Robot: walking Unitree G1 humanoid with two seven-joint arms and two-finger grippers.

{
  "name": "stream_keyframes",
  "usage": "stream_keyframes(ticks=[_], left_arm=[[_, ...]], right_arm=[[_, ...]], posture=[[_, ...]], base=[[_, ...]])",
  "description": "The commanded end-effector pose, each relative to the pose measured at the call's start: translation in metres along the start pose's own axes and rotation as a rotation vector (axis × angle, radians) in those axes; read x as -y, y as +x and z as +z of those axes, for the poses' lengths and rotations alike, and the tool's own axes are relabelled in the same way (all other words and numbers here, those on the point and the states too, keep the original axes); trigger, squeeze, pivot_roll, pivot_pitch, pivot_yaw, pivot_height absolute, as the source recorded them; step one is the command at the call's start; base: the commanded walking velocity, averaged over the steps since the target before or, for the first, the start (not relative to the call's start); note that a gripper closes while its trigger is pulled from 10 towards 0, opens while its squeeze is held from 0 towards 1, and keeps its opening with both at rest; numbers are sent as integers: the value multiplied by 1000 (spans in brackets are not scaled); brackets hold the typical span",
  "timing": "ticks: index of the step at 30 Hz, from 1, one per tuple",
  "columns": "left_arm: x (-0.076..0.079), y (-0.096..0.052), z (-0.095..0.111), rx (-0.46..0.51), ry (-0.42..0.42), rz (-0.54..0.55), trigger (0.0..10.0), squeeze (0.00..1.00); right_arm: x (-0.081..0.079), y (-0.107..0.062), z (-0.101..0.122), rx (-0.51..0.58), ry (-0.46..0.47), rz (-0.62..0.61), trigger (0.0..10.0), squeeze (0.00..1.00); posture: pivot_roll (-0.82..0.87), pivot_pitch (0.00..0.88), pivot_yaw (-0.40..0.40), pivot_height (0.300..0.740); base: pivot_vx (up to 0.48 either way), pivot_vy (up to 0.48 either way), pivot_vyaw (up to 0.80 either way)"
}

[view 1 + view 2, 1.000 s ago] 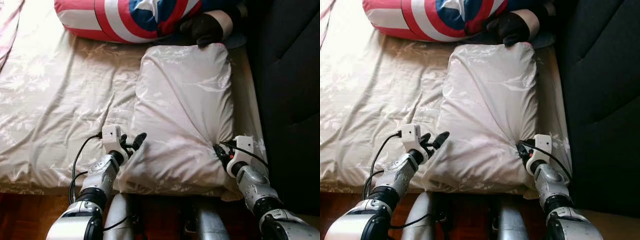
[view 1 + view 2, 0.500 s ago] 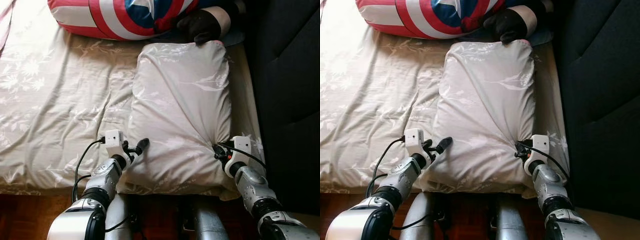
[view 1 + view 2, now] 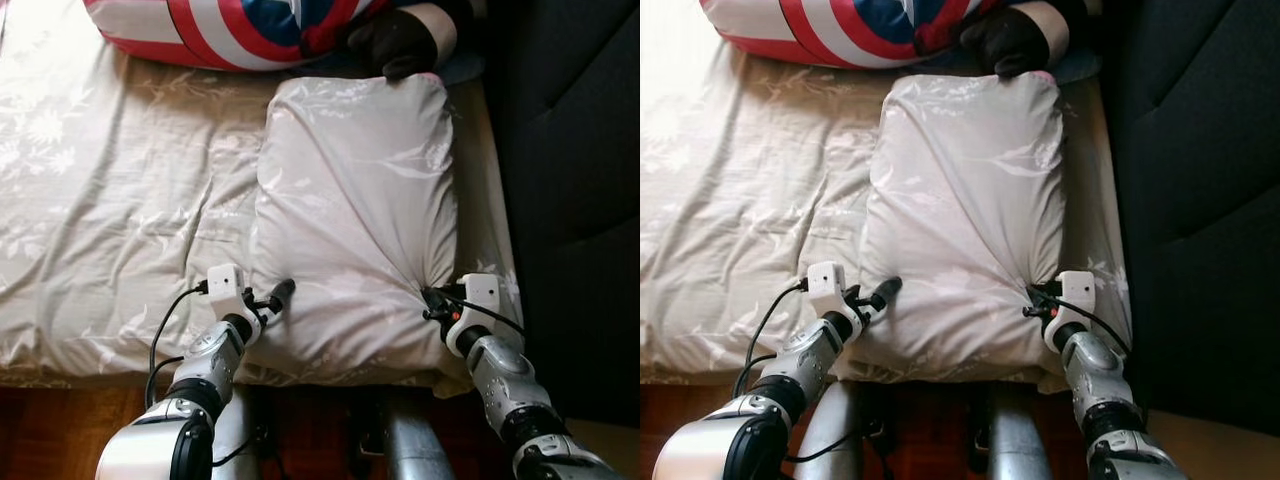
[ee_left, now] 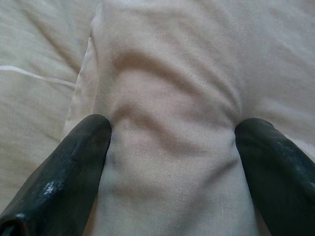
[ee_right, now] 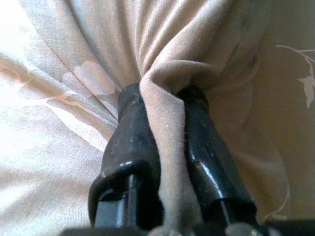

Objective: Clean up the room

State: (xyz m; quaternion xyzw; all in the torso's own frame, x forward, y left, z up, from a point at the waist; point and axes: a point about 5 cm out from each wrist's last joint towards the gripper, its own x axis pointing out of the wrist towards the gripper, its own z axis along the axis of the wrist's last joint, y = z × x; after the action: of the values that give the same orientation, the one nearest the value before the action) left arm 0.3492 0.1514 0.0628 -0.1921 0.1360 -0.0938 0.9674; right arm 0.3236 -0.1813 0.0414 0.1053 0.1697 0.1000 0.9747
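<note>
We stand at the side of a bed (image 3: 90,230) covered in a cream floral sheet. A matching cream pillow (image 3: 355,200) lies lengthwise on its right side, close to a dark padded wall (image 3: 570,150). Its far end touches a large red, white and blue plush toy (image 3: 250,25).

Our right gripper (image 5: 165,105) has its jaws clamped on a bunched fold of pillowcase at the pillow's near right corner; creases fan out from the pinch. Our left gripper (image 4: 172,142) has its jaws spread wide, straddling the pillow's near left corner, not yet closed.

We judge the pillow light, soft and floppy. Fabric alone may slip off the filling, so the left jaws should bite a thick pinch of corner, case and stuffing together, to lift it evenly.
</note>
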Motion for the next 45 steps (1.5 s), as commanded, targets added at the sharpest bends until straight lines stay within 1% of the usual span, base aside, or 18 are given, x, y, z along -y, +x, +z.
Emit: stream_keyframes(ticks=[1,3,4,5,11,16,21,32,34,37,45], left_arm=[[-3,-9,-31,-105,-41,19,10000,0],[-2,-9,-31,-106,-39,12,10000,0],[-2,-9,-32,-109,-35,12,3961,0],[-1,-9,-33,-113,-35,8,0,0],[-1,-10,-35,-113,-52,10,0,0],[1,-9,-34,-108,-70,-16,0,0],[2,-10,-36,-124,-39,-43,0,0],[2,-12,-37,-135,-20,-74,0,0],[2,-11,-35,-130,3,-79,0,0],[2,-11,-35,-134,7,-88,0,0],[3,-9,-31,-130,14,-86,0,0]], right_arm=[[-9,-15,-55,-202,46,33,0,0],[-9,-14,-54,-200,48,35,0,0],[-10,-14,-54,-199,49,37,0,0],[-10,-14,-54,-198,50,39,0,0],[-14,-14,-54,-198,50,56,0,0],[-18,-13,-55,-199,53,62,0,0],[-22,-12,-55,-191,60,73,0,0],[-25,-7,-50,-180,64,68,0,0],[-26,-6,-50,-178,66,68,0,0],[-28,-5,-48,-168,75,77,0,0],[-29,-4,-48,-160,86,74,0,0]], posture=[[-146,521,-65,652],[-144,526,-67,652],[-143,530,-69,652],[-143,535,-71,652],[-139,546,-74,652],[-131,544,-69,652],[-122,538,-60,652],[-105,520,-41,652],[-101,516,-37,652],[-96,505,-31,652],[-90,486,-22,652]], base=[[0,0,0],[0,0,0],[0,0,0],[0,0,0],[0,0,0],[0,0,0],[0,0,0],[0,0,0],[0,0,0],[0,0,0],[0,0,0]])
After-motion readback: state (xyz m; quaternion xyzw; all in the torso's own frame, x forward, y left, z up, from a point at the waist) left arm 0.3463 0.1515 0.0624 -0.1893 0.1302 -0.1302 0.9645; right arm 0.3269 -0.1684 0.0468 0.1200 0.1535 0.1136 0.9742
